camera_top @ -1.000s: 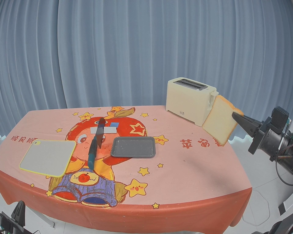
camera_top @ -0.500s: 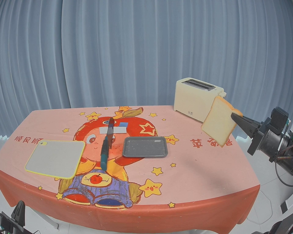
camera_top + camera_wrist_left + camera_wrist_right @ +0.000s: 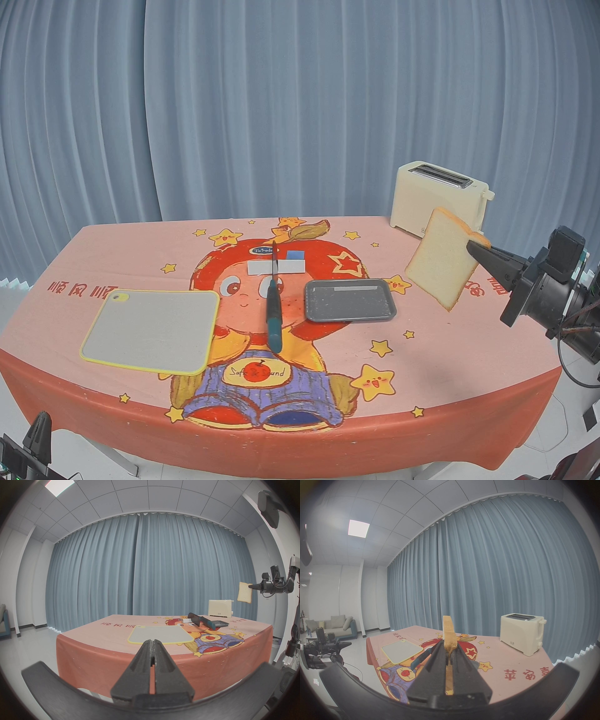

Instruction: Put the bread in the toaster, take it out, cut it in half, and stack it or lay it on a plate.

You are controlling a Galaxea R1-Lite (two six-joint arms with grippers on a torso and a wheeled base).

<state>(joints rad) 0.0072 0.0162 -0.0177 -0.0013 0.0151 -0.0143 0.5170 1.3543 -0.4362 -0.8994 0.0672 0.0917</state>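
My right gripper (image 3: pixel 480 251) is shut on a slice of bread (image 3: pixel 443 258) by its crust corner, holding it in the air above the table's right end, in front of the cream toaster (image 3: pixel 437 199). The right wrist view has the bread (image 3: pixel 449 634) edge-on between the fingers, with the toaster (image 3: pixel 522 632) off to one side. A grey plate (image 3: pixel 350 300) lies mid-table beside a blue-handled knife (image 3: pixel 274 303). A cutting board (image 3: pixel 152 322) rests at the left. My left gripper (image 3: pixel 152 653) is shut on nothing, low and in front of the table's edge.
A small white holder (image 3: pixel 276 267) props up the knife's blade. The pink tablecloth (image 3: pixel 437 362) has free room at the front right. A blue curtain hangs behind the table.
I have moved left, shifting the table and its things rightward in the head view. Against the toaster, the bread in my right gripper has come slightly forward and left.
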